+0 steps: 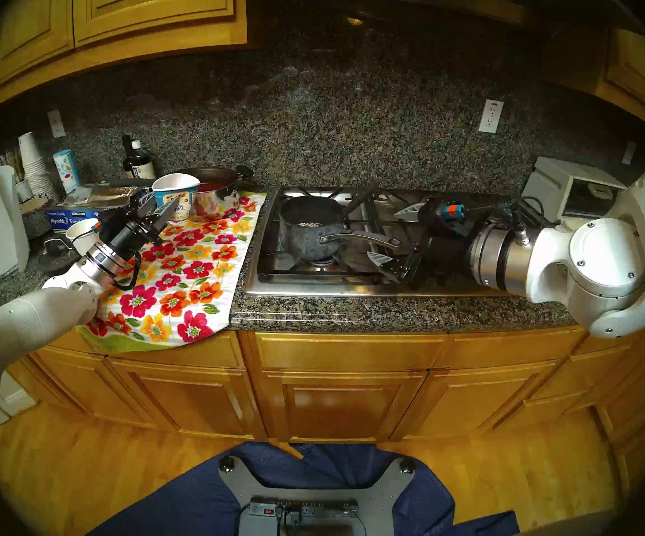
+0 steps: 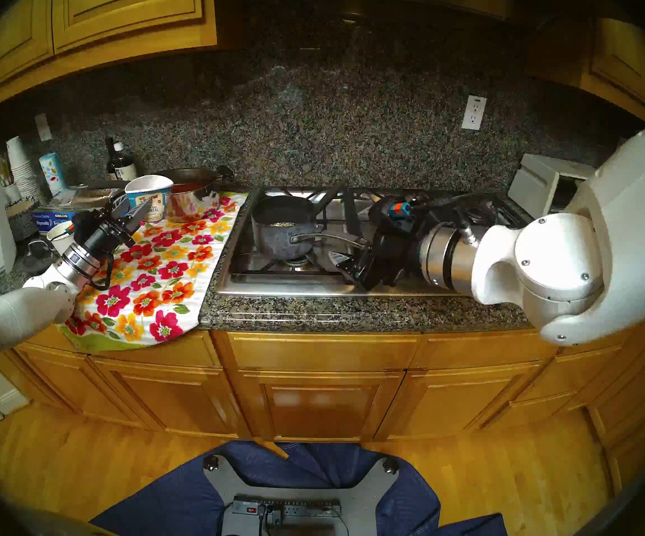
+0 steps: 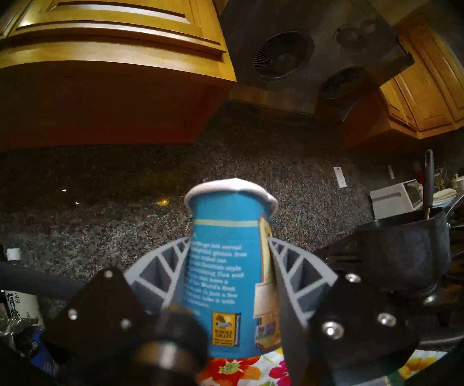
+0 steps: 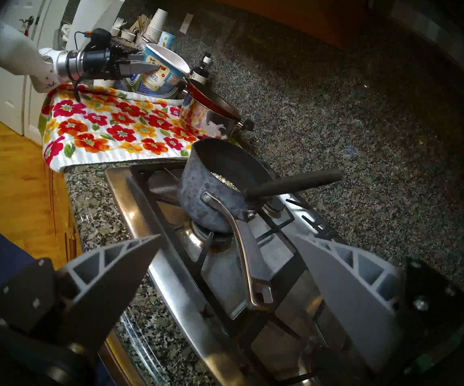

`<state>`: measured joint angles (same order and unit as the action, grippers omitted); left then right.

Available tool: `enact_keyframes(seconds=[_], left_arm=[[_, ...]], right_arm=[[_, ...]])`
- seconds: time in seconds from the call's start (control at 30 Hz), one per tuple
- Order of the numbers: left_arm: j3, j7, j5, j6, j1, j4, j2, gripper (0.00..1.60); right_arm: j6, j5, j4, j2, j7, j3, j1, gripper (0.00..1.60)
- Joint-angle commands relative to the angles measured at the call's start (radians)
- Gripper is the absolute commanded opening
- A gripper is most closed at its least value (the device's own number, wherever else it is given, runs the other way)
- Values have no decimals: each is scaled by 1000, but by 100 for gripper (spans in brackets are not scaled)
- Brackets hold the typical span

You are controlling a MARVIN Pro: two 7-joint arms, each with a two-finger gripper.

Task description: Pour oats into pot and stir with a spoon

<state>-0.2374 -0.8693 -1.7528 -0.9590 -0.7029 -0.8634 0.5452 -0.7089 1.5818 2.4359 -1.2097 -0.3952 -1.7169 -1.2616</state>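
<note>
**A:** Head views?
**B:** Left gripper [image 1: 162, 211] clenched on oatmeal cup [image 1: 177, 198]. Cup upright, white inside, left of pot [image 1: 309, 233], low over floral towel [image 1: 197, 260]; contact with cloth not discernible. Oats [image 1: 309, 224] lying pale in pot. Spoon [image 1: 361, 198] leaning out over pot's far-right rim. Right gripper [image 1: 394, 234] released and empty, just right of pot, flanking the end of its handle.

**A:** Left wrist?
**B:** Fingers [image 3: 164, 265] pressed on both sides of cup, wall slightly pinched. Pot to the right, spoon standing inside.

**A:** Right wrist?
**B:** Jaws spread wide on near side of pot, above its curved handle [image 4: 243, 251]. Flakes visible at pot's bottom.

**A:** Step in hand, by judgement?
**B:** Parking of the emptied cup. Best kept level and lowered until base sits flat on cloth, clear of steel pot [image 1: 216, 202] on the side toward pot. Then released gently and withdrawn straight back, to avoid tipping. Afterward, spoon taken high on its handle, pot steadied.
</note>
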Motion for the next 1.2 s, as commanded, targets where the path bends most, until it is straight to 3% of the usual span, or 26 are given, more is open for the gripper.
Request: enact_keyframes(seconds=[0.0,0.27,0.77,1.17], left_arm=[[-84,-73,-48,-1,-30,9,13,55],[-140,-113,-50,-1,-87,0,8,56],[-211,-97,-7,-1,-227,-159,-102,59],[-265,-103,25,-1,-328,-217,-157,60]], right_arm=[[-4,0,-9,0,-4,3,-19,160],[-4,0,-9,0,-4,3,-20,160],[-4,0,-9,0,-4,3,-20,160],[-4,0,-9,0,-4,3,-20,160]])
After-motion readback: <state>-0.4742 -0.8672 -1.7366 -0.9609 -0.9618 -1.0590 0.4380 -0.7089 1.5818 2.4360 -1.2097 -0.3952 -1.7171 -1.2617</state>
